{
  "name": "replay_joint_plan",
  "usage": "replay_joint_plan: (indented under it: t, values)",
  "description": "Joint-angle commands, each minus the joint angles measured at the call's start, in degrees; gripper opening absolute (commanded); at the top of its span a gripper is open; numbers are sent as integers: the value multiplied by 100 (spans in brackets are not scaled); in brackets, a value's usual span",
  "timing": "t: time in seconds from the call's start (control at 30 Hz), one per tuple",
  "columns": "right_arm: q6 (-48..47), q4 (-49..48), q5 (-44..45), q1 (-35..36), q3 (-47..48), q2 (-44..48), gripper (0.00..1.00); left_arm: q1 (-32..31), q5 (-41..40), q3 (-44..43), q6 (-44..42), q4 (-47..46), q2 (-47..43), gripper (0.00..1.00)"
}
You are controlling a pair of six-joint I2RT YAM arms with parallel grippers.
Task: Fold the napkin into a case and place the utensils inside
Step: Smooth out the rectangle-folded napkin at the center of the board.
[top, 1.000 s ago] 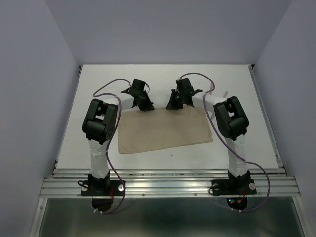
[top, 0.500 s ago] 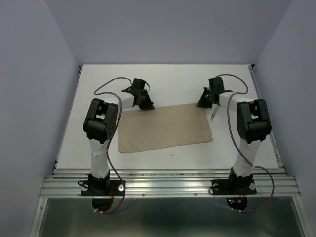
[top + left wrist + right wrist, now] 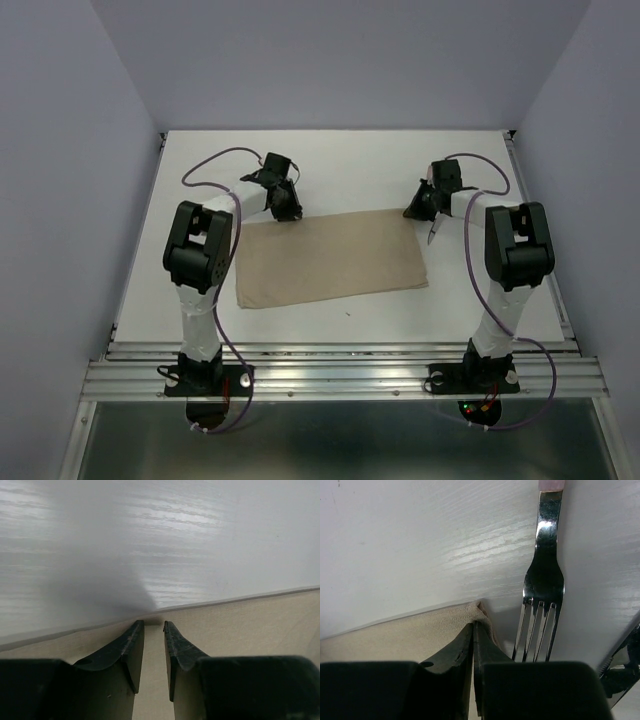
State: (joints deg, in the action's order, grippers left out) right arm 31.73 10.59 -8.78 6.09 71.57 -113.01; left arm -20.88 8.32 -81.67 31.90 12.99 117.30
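The fork (image 3: 543, 580) lies just beside the napkin (image 3: 330, 258) corner (knife (image 3: 621, 672) alongside).

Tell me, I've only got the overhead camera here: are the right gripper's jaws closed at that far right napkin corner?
Observer: Yes. On the right wrist camera the right gripper is shut, its tips right at the napkin corner.
Operator: Is anything lying close to that corner, under the arm?
Observer: The fork lies on the table just right of the corner, tines pointing back toward the gripper, with a small gap to the cloth.
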Motion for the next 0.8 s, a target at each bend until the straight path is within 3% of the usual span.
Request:
replay_joint_plan:
  t: [0.0,0.17,0.33,0.77]
  values:
    - [-88,-39,166,42,-284,165,8,199,-577,98,-360,520,-961,35]
    - [-96,-118,113,42,-381,236,9,330,-770,906,-255,511,-1428,35]
    - [-88,-145,51,42,-363,209,8,761,-971,1451,-184,248,-1341,34]
    - [-219,-127,201,42,-495,288,9,1324,-1613,1645,386,318,-1137,34]
